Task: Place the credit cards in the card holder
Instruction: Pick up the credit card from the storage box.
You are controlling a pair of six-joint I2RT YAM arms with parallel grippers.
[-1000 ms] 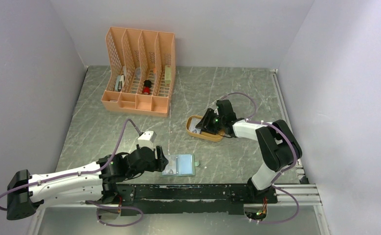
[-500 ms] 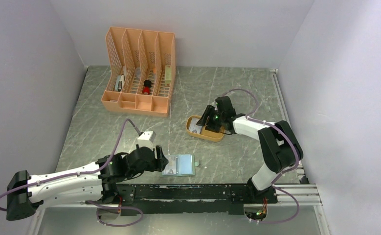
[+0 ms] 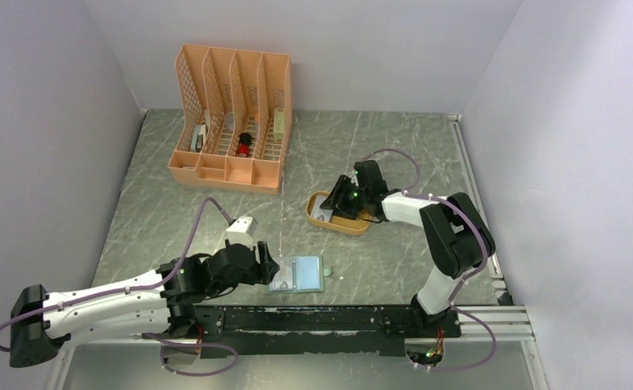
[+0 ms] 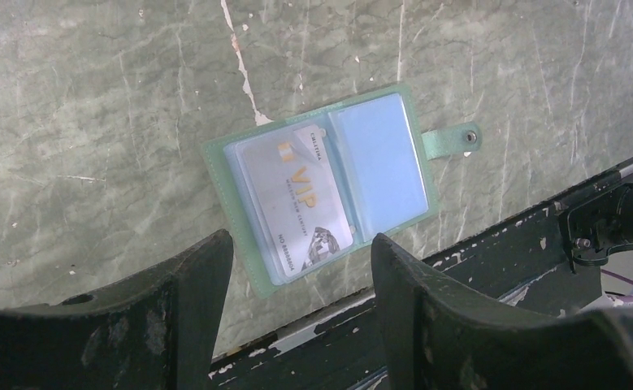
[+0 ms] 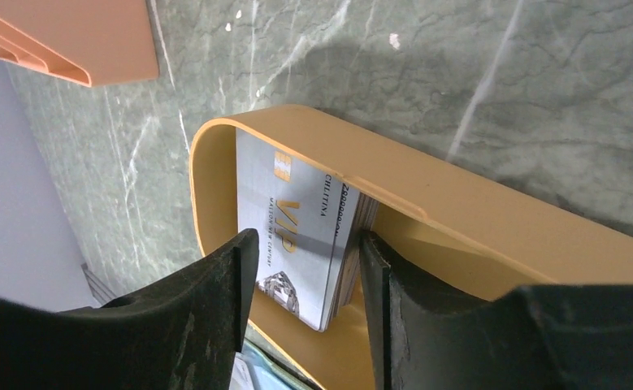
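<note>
The card holder lies open on the table near the front edge, snap tab to the right. One pale credit card marked VIP sits in its left clear sleeve. My left gripper is open just left of the holder, with nothing between its fingers. A stack of several credit cards leans inside the mustard-yellow tray. My right gripper is open in the tray. Its fingers stand either side of the stack, the right fingertip against the stack's edge.
A peach lattice desk organizer with small items stands at the back left. The black rail runs along the near table edge just below the card holder. Grey walls close in left, right and back.
My right gripper has shifted a little left along the tray, and its jaws have widened slightly. The tray has slid slightly left. The left arm and the card holder have not moved.
</note>
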